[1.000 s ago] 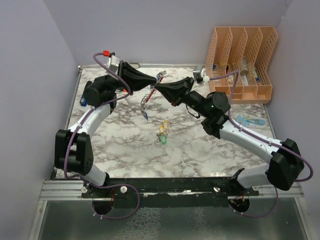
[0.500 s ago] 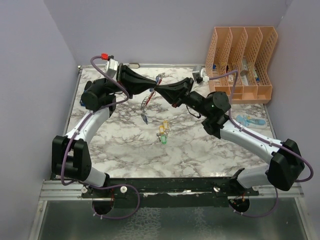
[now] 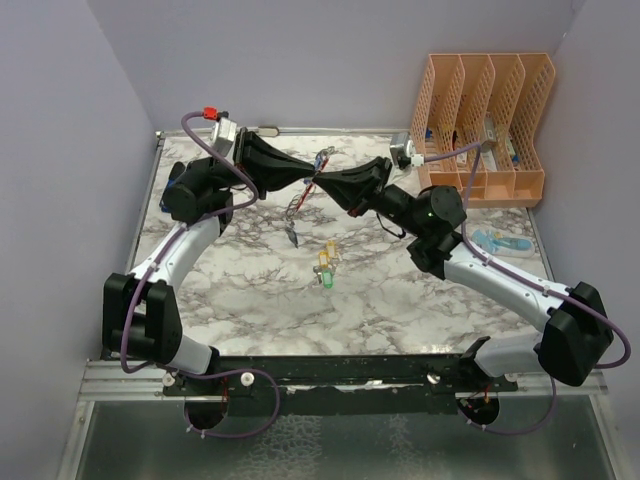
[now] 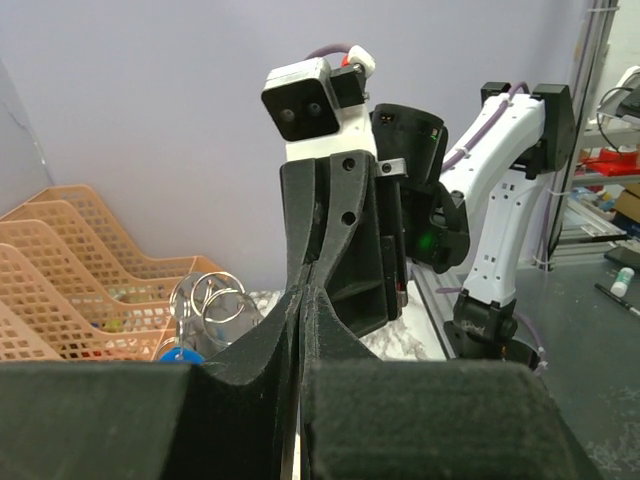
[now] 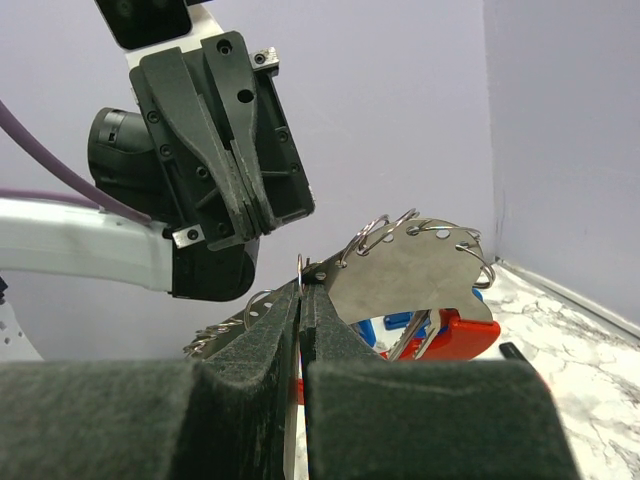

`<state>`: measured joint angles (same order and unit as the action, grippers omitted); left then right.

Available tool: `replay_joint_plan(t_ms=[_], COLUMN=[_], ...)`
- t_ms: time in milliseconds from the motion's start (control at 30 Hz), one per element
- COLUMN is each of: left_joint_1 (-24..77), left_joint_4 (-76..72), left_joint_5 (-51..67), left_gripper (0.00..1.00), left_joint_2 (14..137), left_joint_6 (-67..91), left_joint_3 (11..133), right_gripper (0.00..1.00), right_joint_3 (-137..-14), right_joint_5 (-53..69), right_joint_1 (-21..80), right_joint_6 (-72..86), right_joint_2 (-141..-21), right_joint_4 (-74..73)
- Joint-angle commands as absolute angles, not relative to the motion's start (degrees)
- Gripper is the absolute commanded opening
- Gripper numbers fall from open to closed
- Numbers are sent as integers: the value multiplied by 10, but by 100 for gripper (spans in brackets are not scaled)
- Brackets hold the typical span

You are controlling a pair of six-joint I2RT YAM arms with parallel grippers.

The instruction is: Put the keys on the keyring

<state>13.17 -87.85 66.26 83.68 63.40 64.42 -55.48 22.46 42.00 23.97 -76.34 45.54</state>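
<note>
Half the keyring point(image 5: 410, 270) is hidden behind the left gripper, down at 7 o'clock. Only a sliver of the blue key point(image 4: 181, 355) peeks out, tbh.

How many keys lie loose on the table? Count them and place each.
3, in a row on the table: a yellow key farthest back, a yellowish key in the middle, a green key nearest. A blue key hangs from the keyring; others may be hidden.

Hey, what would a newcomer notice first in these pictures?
The left pincer and right pincer meet tip to tip, both shut, over the far middle of the table, the keyring at their tips. Nearer, yellow and green keys lie loose; an orange file rack stands far right.
</note>
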Motion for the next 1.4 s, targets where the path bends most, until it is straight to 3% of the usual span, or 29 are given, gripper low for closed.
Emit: replay_joint_plan(t_ms=[0,1367], left_joint_1=[148,143], left_joint_4=[-1027,-1026], left_joint_5=[652,656], left_gripper=[2,3], left_joint_2=[835,868], left_joint_6=[643,646], left_joint_3=[645,674], right_gripper=[1,1], right_joint_3=[-560,-550], right_joint_5=[248,293], right_joint_1=[418,418], right_joint_6=[256,256], right_joint_2=[-760,-745], right_joint_4=[496,491])
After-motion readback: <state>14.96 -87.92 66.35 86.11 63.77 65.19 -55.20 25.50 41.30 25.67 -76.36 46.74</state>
